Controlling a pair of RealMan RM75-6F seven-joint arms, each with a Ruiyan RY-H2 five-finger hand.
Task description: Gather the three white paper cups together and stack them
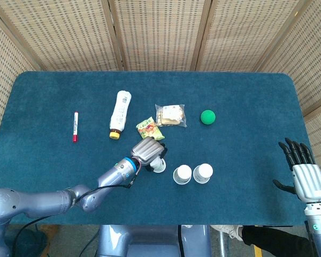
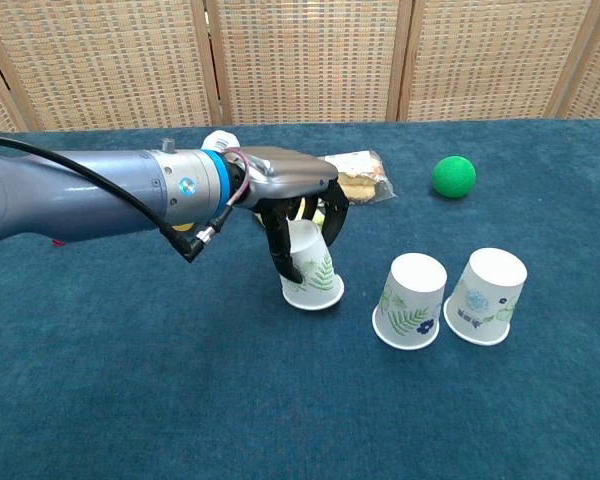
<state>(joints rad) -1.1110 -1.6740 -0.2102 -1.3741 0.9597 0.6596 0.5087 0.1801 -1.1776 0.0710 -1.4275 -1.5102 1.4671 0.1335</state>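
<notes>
Three white paper cups with leaf prints stand upside down near the table's front. My left hand [image 2: 298,205] [image 1: 148,149] grips the leftmost cup [image 2: 313,270] [image 1: 158,165] from above, its rim on or just above the cloth. The middle cup [image 2: 411,300] [image 1: 182,174] and the right cup [image 2: 487,295] [image 1: 203,173] stand side by side just to its right. My right hand [image 1: 303,174] hangs open at the table's front right edge, fingers spread, holding nothing; the chest view does not show it.
Behind the cups lie a green-yellow snack bag [image 1: 150,130], a clear pack of biscuits [image 1: 170,115], a white bottle with a yellow cap [image 1: 120,113] and a green ball [image 1: 207,116]. A red marker [image 1: 75,127] lies at the left. The blue tablecloth [image 1: 246,107] ends near my right hand.
</notes>
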